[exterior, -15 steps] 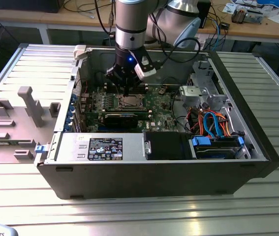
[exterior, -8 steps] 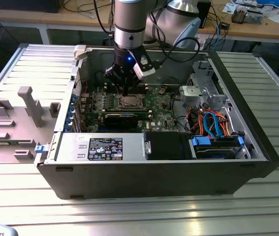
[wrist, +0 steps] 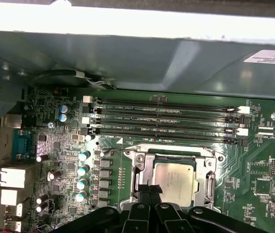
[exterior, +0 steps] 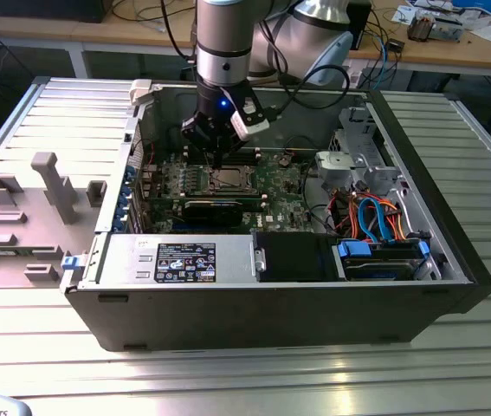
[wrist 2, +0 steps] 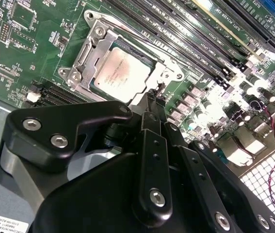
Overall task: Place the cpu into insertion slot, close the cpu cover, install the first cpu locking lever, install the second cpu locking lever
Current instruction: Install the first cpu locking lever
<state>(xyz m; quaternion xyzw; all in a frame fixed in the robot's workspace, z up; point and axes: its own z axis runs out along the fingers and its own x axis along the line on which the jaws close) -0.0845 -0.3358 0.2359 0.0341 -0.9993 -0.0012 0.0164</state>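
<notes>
1. The cpu (wrist 2: 122, 73) lies flat inside the insertion slot (wrist 2: 164, 54) on the green circuit board (wrist 2: 28, 53), so the seating step looks done; its silvery-tan face shows bare through the opening in both wrist views.

2. The cpu cover (wrist 2: 89, 57) seems to be down over the socket, its metal frame edging the chip on two sides. I judge it closed because the plate lies level with the board, though the angle leaves some doubt whether it is fully pressed home.

3. The gripper (wrist 2: 153, 97) hangs just over the near edge of the socket, its thin black fingertips drawn together into a narrow point with nothing between them. That closed, pointed pose suits pushing or hooking a thin wire lever, not carrying a part.

4. In the first wrist view the fingertips (wrist: 149, 190) sit at the socket's edge, beside the chip and not on it, which would fit work on a locking lever running along that side. I cannot tell whether either lever is latched.

5. In the exterior view the arm reaches straight down into the open computer case (exterior: 418, 165), toward its far left part, where the socket (exterior: 228, 179) sits beneath the tool.
</notes>
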